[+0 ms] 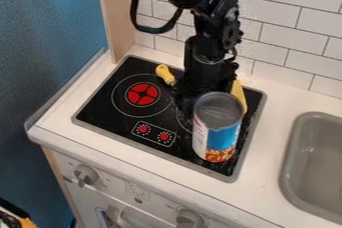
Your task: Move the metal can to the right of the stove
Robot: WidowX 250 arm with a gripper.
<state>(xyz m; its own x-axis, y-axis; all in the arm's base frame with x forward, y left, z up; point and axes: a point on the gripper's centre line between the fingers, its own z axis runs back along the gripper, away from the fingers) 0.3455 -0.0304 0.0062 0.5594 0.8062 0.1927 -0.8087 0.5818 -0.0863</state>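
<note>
Stove (100,112) first: red burner (143,94) at its left, yellow handle (164,73) by the rear edge, left of the arm. Gripper (192,89) hangs over the rear right part of the stove, tight behind the can; cannot tell how far open it is, nor whether it has hold of anything. Metal can (218,132) looks upright at the front right corner of the stove, inside the right edge; contact of its base with the stove top cannot be judged. Step in hand, as judged: secure the can and carry it over the right edge. Confirm an even hold on both sides of the can wall before loading it; a shallow or off-centre bite would likely let a smooth, round can twist or tip. Lift just enough for the base to clear the stove rim, keeping the axis vertical. Yellow piece (238,94) behind the can, at right: lift before moving sideways, or it may be dragged along. Target: strip of bench (264,167) between the stove's right edge and the sink (288,172). Stop with the whole base past the stove rim and short of the sink's left edge; lower until flat, then release and back off straight.
</note>
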